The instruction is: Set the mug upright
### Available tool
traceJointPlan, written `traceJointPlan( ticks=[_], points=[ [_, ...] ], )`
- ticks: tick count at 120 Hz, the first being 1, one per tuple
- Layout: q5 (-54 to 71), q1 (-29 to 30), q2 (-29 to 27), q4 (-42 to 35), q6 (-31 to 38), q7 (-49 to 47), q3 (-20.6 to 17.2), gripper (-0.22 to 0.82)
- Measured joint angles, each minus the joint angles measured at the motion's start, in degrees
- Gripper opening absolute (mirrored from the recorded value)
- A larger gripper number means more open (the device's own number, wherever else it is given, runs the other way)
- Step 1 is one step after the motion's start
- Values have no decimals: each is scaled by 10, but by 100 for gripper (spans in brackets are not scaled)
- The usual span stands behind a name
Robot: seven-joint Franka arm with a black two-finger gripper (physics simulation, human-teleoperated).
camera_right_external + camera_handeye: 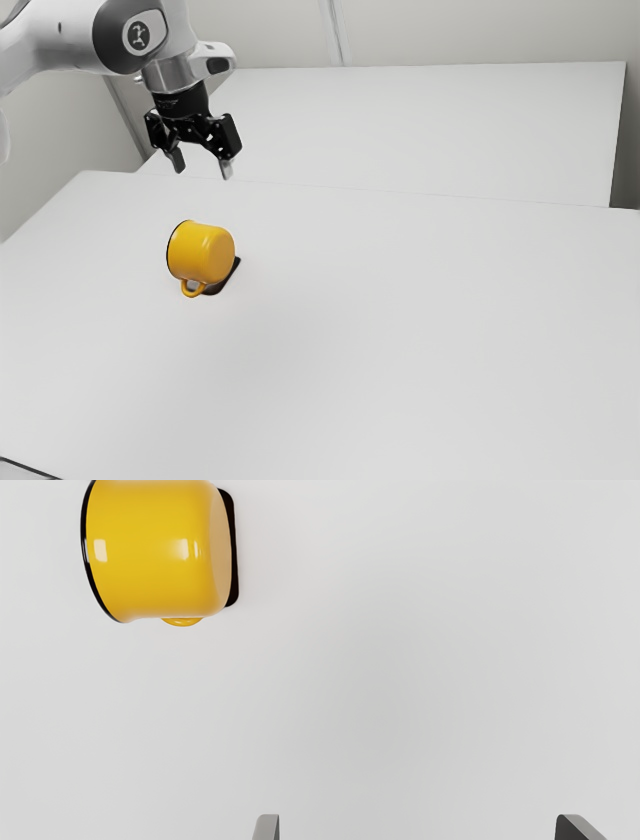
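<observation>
Holding nothing in the wide-open gripper [202, 169], above the white table [400, 350]. Below, toward the table's corner at the exterior view's upper left, lying sideways as a yellow mug [202, 253], base beside a flat dark object [234, 592].

There is one mug [205, 252], and this mug has one handle [181, 622] and one dark rim [84, 545]. Of dark flat things [235, 580], I count one. The table [400, 350] is one, and there is one white surface [420, 120] behind it; I cannot tell if this is a second table. There is one arm [50, 42], with one round badge [138, 35]. The arm has one gripper [203, 169], and this has two fingers [267, 827]. Of thin dark lines [30, 468] at the exterior view's left, I count one.
</observation>
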Motion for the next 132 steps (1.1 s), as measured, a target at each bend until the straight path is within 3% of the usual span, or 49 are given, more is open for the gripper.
traceJointPlan(
  ticks=[44,132],
  points=[
    [2,9,34,31,0,0,5,60],
    [-54,214,185,88,13,123,5,60]
  ],
)
